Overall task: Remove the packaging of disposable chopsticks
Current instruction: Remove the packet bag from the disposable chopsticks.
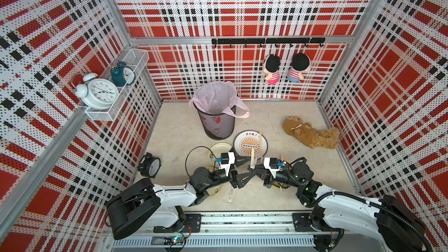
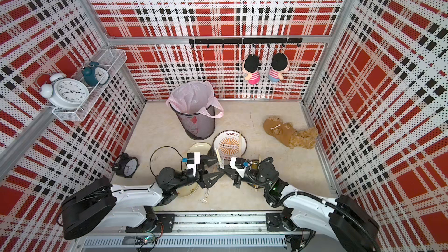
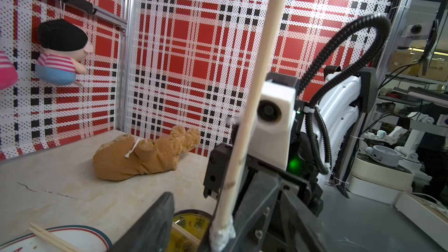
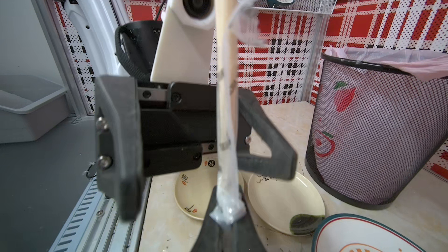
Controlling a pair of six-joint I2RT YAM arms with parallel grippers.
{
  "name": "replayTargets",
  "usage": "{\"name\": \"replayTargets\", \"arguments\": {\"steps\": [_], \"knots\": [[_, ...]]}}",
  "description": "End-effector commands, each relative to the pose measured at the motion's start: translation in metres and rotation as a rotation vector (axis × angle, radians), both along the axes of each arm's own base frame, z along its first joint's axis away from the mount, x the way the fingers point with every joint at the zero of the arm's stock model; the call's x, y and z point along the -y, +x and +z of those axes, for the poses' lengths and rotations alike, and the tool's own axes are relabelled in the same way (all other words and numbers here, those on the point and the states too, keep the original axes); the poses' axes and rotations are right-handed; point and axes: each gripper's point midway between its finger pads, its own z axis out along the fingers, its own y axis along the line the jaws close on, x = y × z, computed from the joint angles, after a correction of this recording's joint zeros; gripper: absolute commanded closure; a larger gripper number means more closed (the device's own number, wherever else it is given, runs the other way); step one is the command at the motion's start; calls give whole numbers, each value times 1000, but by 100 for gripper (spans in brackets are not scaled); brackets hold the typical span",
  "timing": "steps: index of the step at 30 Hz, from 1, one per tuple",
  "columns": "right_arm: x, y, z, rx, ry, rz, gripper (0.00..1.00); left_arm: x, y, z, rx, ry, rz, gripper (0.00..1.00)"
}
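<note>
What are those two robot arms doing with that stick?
The right claw pinches a pair of chopsticks roughly upright by the bottom end, where the torn plastic sleeve is bunched up. The left claw stands open close by, gripping nothing. So the sleeve is only partly off. The bin waits behind.

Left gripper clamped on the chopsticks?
No, the left gripper stands wide open; only the right gripper pinches the chopsticks at the wrapped end.
</note>
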Motion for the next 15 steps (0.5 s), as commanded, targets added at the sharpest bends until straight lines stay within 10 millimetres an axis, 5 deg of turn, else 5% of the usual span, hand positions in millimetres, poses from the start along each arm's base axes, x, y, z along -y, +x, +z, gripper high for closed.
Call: {"name": "replayTargets", "arguments": {"steps": [1,5,9,15], "knots": [[1,-5,-5,15,-7,21,100,-3,6,20,46,-14,47,27],[1,-10,-9,8,-12,40,100,-3,11,33,69,-15,70,37],[2,-12,-8,8,-9,46,100,6,10,29,72,8,19,74],[4,-13,3,30,17,40,100,11,10,10,37,49,6,89]]}}
